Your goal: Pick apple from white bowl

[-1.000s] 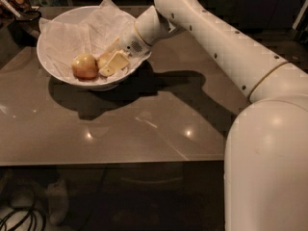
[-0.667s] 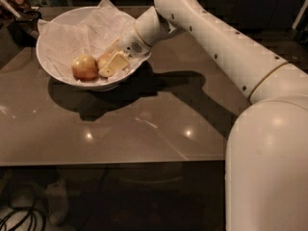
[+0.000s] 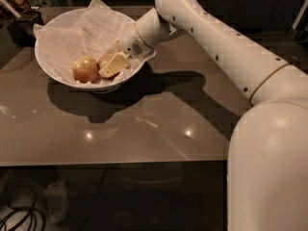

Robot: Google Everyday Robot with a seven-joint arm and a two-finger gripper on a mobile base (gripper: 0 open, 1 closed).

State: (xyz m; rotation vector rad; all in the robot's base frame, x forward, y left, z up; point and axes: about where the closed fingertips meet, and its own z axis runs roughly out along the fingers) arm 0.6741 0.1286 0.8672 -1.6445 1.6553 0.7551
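Camera view: gripper (image 3: 109,64) low inside bowl (image 3: 57,75), near its right wall.
Whether it grips anything cannot be told. Apple (image 3: 104,59) sits right against the gripper, mostly hidden behind it. Paler apple (image 3: 85,69) lies just beside, on crumpled paper (image 3: 82,32). Arm (image 3: 216,37) reaches over table (image 3: 120,124) from the right. Dark clutter (image 3: 19,8) at top left is unclear.
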